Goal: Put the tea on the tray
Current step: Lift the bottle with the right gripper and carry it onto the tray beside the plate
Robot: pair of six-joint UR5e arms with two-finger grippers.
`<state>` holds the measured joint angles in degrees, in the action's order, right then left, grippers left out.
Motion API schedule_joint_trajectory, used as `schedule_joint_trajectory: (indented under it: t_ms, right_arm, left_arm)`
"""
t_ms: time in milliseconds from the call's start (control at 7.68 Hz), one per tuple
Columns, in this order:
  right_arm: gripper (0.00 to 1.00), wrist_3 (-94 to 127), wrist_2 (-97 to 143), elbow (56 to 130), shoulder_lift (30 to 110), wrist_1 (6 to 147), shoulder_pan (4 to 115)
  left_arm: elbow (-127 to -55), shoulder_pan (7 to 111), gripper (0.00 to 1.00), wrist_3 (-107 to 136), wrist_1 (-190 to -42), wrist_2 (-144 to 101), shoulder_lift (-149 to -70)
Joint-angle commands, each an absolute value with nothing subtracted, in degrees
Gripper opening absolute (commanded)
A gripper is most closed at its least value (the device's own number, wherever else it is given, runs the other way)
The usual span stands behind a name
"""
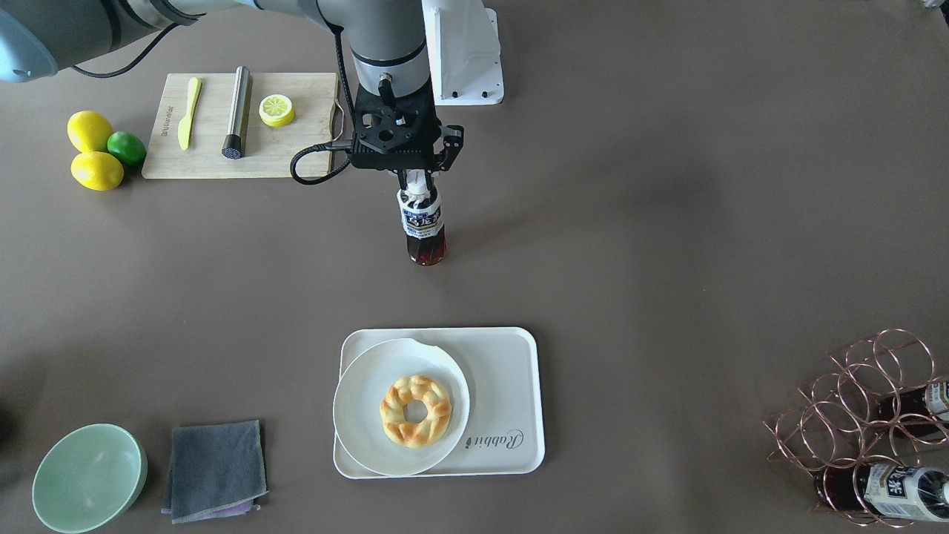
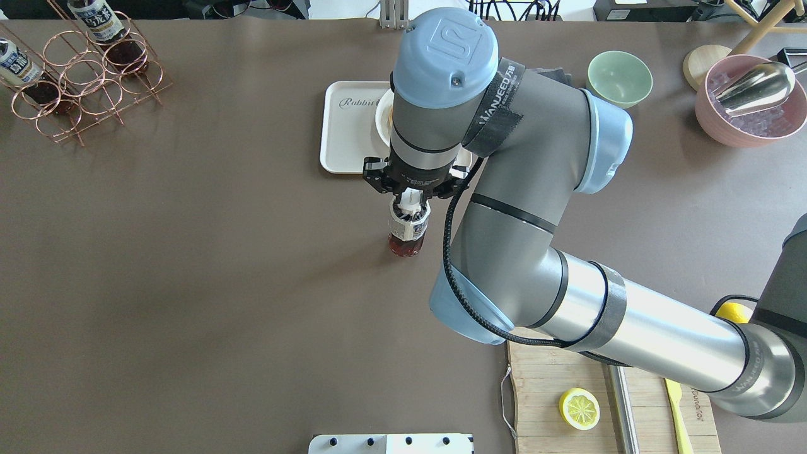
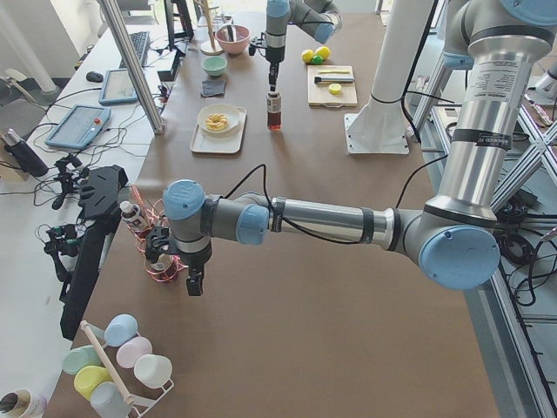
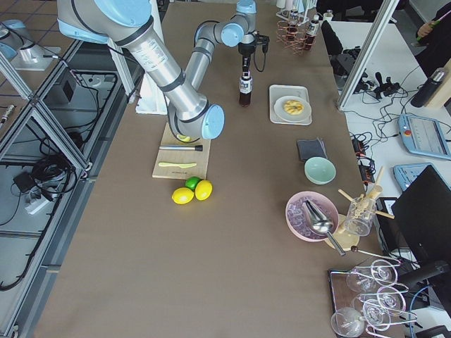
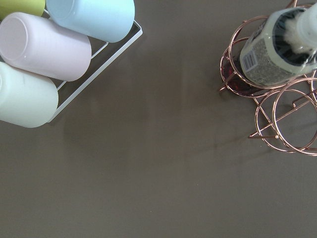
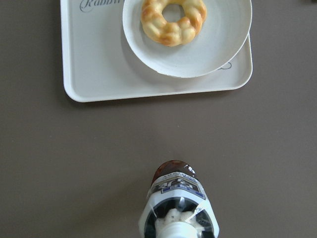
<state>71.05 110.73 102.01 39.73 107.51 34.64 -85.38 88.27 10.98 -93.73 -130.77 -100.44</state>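
The right fingers (image 1: 409,178) are closed narrowly on the white cap and neck of the tea (image 1: 423,226), with the arm coming straight down over it. The bottle stands upright, long axis vertical, cap up and dark base down; I cannot tell whether its base touches the tabletop (image 1: 667,222) or hangs just above it. It sits near the middle of the tabletop, apart from the tray (image 1: 508,371), with one long edge of the tray turned towards it. The strip of tabletop between the bottle and that edge is bare.

A round plate (image 1: 363,415) carrying a ring-shaped pastry (image 1: 415,410) takes up the tray's half on the robot's right and reaches slightly over the rim there. The other half, bearing the grey script, is bare inside its raised rim.

A wooden cutting board (image 1: 296,148) lies on the robot's near side of the bottle, off to its right and apart from it. A copper wire rack (image 2: 82,82) stands at the far corner on the robot's left, well apart.

The left fingers (image 3: 193,280) hang beside that rack; I cannot tell how wide they stand
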Motion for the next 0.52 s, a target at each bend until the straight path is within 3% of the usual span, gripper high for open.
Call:
schedule_joint_trajectory:
  t_ms: [0,130,391]
  right_arm:
    - [0.00,69.3,113.3,100.9,33.6,113.3,39.3]
    - [0.00,67.5,116.3,96.8,30.1,113.7,41.6]
    - [0.00,63.6,118.5,81.8,20.6,112.8,44.7]
  left_arm:
    - [-85.4,88.2,0.97,11.0,-93.7,-130.8,-100.5]
    - [-85.5,88.2,0.97,11.0,-93.7,-130.8,-100.5]
    - [-85.5,88.3,0.97,11.0,-93.7,-130.8,-100.5]
